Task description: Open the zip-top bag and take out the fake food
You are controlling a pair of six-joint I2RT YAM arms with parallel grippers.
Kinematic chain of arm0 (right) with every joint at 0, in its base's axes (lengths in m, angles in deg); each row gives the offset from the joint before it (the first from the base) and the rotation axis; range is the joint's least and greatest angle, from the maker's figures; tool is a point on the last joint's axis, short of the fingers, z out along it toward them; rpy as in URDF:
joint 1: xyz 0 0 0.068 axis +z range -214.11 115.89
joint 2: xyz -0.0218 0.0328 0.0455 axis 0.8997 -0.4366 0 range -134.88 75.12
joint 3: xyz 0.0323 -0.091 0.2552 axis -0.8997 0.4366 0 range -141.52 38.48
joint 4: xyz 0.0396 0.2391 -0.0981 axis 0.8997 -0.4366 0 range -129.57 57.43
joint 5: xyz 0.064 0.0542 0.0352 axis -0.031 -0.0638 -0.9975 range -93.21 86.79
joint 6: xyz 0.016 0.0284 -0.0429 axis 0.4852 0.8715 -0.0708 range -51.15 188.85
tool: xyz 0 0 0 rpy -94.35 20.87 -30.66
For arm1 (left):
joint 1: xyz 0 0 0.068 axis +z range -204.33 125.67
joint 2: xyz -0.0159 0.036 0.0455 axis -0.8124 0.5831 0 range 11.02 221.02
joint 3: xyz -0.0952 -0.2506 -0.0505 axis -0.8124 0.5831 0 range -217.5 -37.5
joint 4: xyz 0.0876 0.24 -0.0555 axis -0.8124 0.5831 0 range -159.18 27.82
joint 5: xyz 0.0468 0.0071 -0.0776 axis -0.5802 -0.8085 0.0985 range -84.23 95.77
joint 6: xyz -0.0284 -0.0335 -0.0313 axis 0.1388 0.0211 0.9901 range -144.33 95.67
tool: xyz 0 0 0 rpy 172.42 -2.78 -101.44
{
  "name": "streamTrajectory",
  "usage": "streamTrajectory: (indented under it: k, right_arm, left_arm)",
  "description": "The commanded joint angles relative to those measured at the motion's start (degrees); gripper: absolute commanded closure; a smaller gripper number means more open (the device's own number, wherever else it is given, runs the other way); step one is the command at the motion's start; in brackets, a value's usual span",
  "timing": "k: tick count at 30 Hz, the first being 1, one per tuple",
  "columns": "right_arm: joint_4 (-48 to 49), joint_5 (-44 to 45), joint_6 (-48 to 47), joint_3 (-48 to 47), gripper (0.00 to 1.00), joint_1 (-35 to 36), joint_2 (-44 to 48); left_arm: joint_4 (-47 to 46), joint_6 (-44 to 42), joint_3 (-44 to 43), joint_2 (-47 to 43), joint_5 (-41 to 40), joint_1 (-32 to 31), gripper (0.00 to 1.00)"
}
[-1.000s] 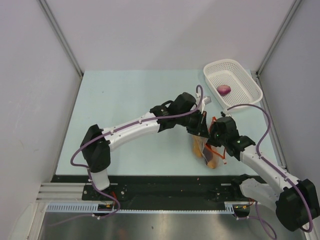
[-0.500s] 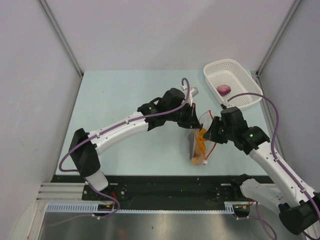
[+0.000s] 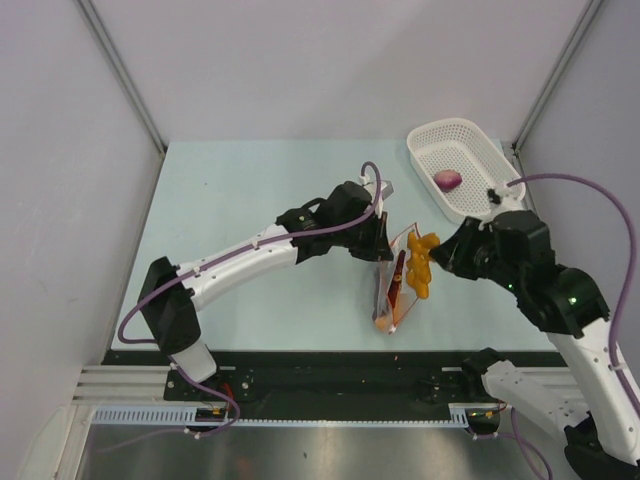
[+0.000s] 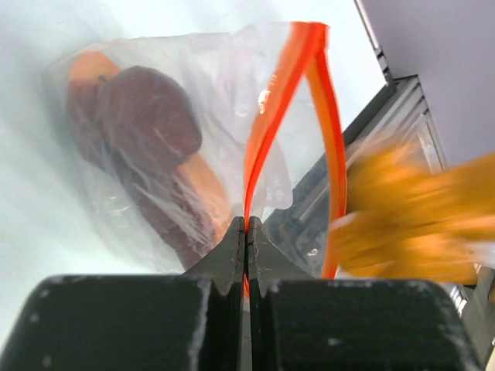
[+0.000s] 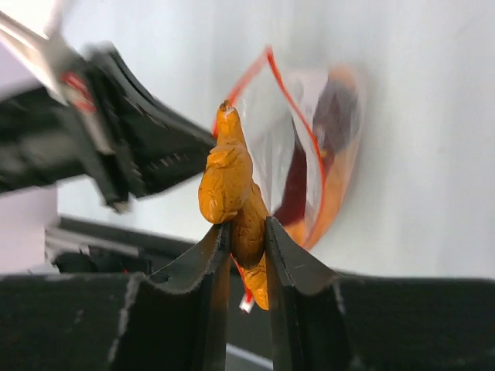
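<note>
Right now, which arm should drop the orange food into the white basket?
Right. The right gripper holds the orange piece just outside the bag and sits nearer the basket. The left gripper is busy pinching the bag's red zip strip.

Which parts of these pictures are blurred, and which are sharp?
Left wrist view: the orange piece is smeared; the zip strip is sharp. Right wrist view: that piece is sharp in the right gripper, the left gripper behind it is blurred. Top view: sharp, evenly lit.
</note>
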Motion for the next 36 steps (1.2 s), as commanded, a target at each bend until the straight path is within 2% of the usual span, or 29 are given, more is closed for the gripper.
streamTrajectory:
  k: [1,3,5,10,12,17,19,22,25,26,28,29,31,32,35,36]
  right_arm:
    - [0.75,10.38,-1.11,-8.76,1.0,-1.15,-1.24]
    - [2.42,15.1,-2.52,-11.58,1.0,-2.56,-3.08]
    - [5.04,18.11,-2.7,-13.51,1.0,-7.2,-5.62]
    - [17.79,13.11,-2.89,-11.32,1.0,-26.16,-19.33]
    - [22.71,11.7,-2.61,-13.68,1.0,-29.53,-27.29]
    - [28.79,14.96,-6.13,-22.03,1.0,-33.58,-43.76]
    - [28.53,13.47,-5.17,-27.21,1.0,-34.73,-51.91]
    - [25.63,14.16,-5.86,-34.14,1.0,-35.26,-58.97]
    - [24.31,14.69,-7.79,-36.98,0.82,-35.61,-64.95]
    - [24.31,14.17,-8.76,-38.03,0.62,-35.7,-66.71]
    - [21.17,12.85,-8.94,-41.27,0.46,-35.79,-69.0]
    - [16.8,12.59,-8.42,-44.6,0.33,-35.7,-70.31]
    - [13.17,12.41,-8.07,-45.34,0.26,-34.83,-69.72]
    - [10.89,12.49,-7.8,-43.86,0.18,-34.39,-68.67]
    - [8.06,10.75,-8.06,-38.16,0.18,-31.93,-60.95]
    - [8.4,9.87,-8.24,-30.99,0.18,-31.22,-54.48]
  left_arm:
    - [1.77,-1.41,-1.23,-1.06,-2.91,0.87,1.0]
    - [2.22,-1.67,-1.06,-1.07,-2.65,1.22,0.99]
    - [1.52,-2.55,-1.23,-0.71,0.59,1.39,1.0]
    - [-0.24,-3.52,-1.32,0.34,9.64,1.13,1.0]
    - [1.24,-4.92,-1.58,0.69,10.79,1.13,1.0]
    - [3.62,-8.69,-3.51,1.92,12.2,1.13,1.0]
    - [3.71,-9.23,-4.65,2.19,12.73,1.22,1.0]
    - [2.92,-9.67,-5.36,2.28,13.7,1.22,1.0]
    - [1.87,-9.41,-5.54,2.28,14.93,1.13,1.0]
    - [1.34,-8.97,-5.45,2.36,15.02,1.13,1.0]
    - [1.08,-8.62,-5.45,2.45,15.28,1.22,1.0]
    - [0.73,-8.18,-5.45,2.54,15.19,1.13,1.0]
    - [0.2,-7.74,-5.1,2.54,15.46,1.13,1.0]
    - [-0.07,-7.57,-5.1,2.63,15.28,1.13,1.0]
    - [-0.51,-6.86,-4.84,2.37,14.32,1.13,1.0]
    - [-0.68,-6.69,-4.75,2.36,13.97,1.13,1.0]
